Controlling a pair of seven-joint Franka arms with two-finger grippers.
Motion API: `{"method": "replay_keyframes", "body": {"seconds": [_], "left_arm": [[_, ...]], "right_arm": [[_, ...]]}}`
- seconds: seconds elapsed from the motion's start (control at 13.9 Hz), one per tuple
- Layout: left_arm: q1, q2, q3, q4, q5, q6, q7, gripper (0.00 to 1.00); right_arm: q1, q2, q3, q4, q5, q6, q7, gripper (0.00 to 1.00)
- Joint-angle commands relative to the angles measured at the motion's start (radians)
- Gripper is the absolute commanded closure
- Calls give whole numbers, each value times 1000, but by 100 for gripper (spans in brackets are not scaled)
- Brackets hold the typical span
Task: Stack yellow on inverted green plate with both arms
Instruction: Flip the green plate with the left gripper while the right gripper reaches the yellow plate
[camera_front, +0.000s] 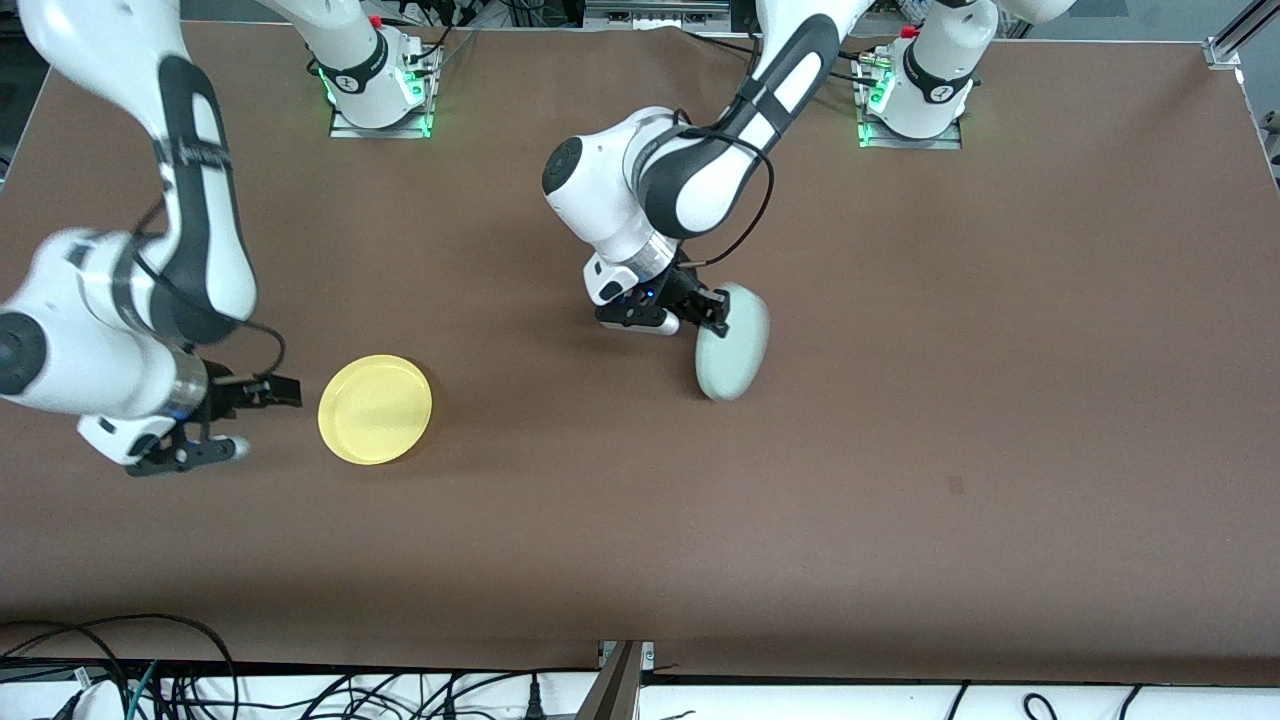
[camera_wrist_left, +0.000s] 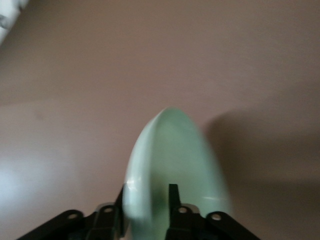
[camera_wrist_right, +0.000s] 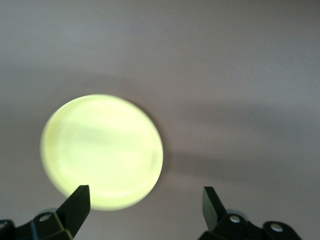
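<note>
The yellow plate (camera_front: 375, 409) lies flat and rim-up on the brown table, toward the right arm's end. My right gripper (camera_front: 250, 420) is open and empty, well above the table beside that plate and apart from it. In the right wrist view the yellow plate (camera_wrist_right: 102, 150) lies just past my open right gripper (camera_wrist_right: 144, 195). My left gripper (camera_front: 712, 312) is shut on the rim of the pale green plate (camera_front: 735, 342) and holds it tipped steeply on edge over the table's middle. In the left wrist view the green plate (camera_wrist_left: 172, 165) stands between the fingers of my left gripper (camera_wrist_left: 146, 202).
The brown table (camera_front: 900, 450) is bare around both plates. The two arm bases (camera_front: 375, 80) stand along its edge farthest from the front camera. Cables (camera_front: 150, 680) lie off the table edge nearest the front camera.
</note>
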Motion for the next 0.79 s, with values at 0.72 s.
{"method": "replay_keyframes", "body": {"seconds": [0.72], "left_arm": [[51, 73, -19, 48, -202, 207, -34, 0]], "right_arm": [[2, 38, 4, -225, 90, 262, -19, 29]]}}
